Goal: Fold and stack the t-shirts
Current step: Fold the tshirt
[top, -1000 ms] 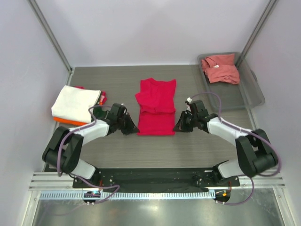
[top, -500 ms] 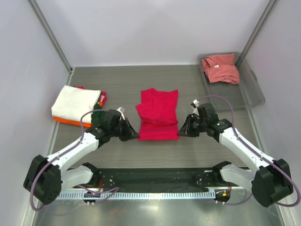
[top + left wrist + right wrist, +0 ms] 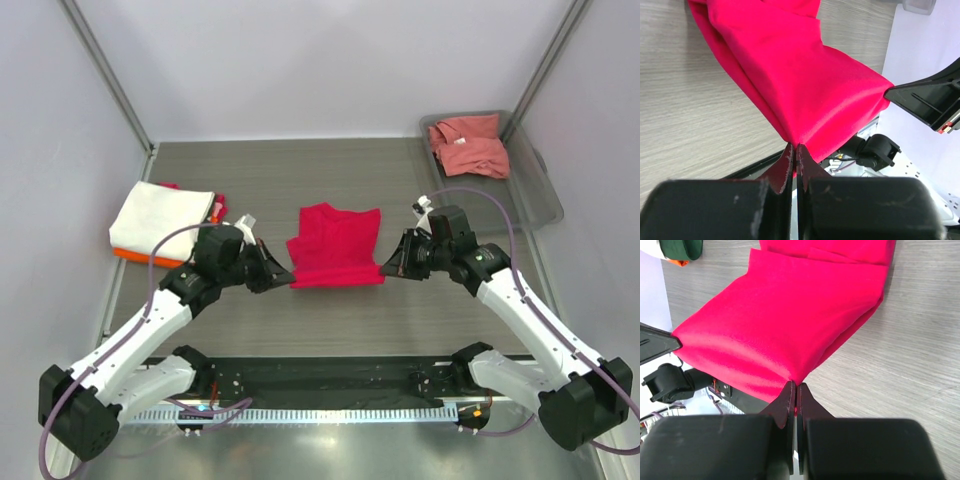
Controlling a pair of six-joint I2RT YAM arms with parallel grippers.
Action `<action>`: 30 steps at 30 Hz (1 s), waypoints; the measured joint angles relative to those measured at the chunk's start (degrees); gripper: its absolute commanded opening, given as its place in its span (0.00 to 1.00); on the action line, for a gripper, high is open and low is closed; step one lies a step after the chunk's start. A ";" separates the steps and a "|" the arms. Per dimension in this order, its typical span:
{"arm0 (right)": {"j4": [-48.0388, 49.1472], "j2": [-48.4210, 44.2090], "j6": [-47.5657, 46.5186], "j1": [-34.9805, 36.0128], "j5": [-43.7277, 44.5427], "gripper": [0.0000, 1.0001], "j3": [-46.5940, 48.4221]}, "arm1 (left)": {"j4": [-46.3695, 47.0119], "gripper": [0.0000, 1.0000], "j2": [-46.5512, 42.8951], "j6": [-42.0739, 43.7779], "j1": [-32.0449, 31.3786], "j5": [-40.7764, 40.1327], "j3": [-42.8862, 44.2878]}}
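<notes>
So rn both arms are holding the crimson t-shirt (image 3: 335, 247) around the middle of the wood-grain surface (image 3: 250, 170). The left gripper (image 3: 283, 277) is pinching the near-left corner w/ its fingers pressed tight together on the cloth, and the right gripper (image 3: 390, 268) is doing the exact same on the near-right corner. Both wrist cams are showing the red fabric bunching right into the closed tips. The near edge is hanging lifted btw the two grippers, doubled over in layers, while the far part w/ the collar is lying on the surface. Well off to the left, a cream-white t-shirt (image 3: 160, 220) is sitting folded on top of an orange t-shirt (image 3: 135, 257), and a dark green t-shirt (image 3: 687, 247) is peeking in beside that pile in the right wrist view. Far right, a salmon-pink t-shirt (image 3: 468, 145) is lying crumpled at the far end of the grey tray (image 3: 525, 205). As for writing, there's only a tiny red-and-white tag (image 3: 946, 127) showing on the right arm's black housing in the left wrist view, and it's too small to read tbh.
</notes>
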 measured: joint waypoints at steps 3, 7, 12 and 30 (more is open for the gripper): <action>-0.79 0.00 0.00 0.09 0.31 0.01 0.00 | -0.31 0.00 0.07 -0.59 -0.09 0.22 0.00; -1.46 1.05 -0.02 0.13 1.57 0.01 0.66 | -0.39 0.00 2.45 -0.57 -0.09 0.20 1.03; -1.97 6.25 -0.28 0.04 5.11 0.01 4.44 | -1.29 0.00 10.56 0.96 0.39 -0.13 7.96; 1.55 31.56 -2.16 -9.09 7.43 0.01 23.17 | -1.27 0.00 41.81 6.32 8.37 2.05 34.73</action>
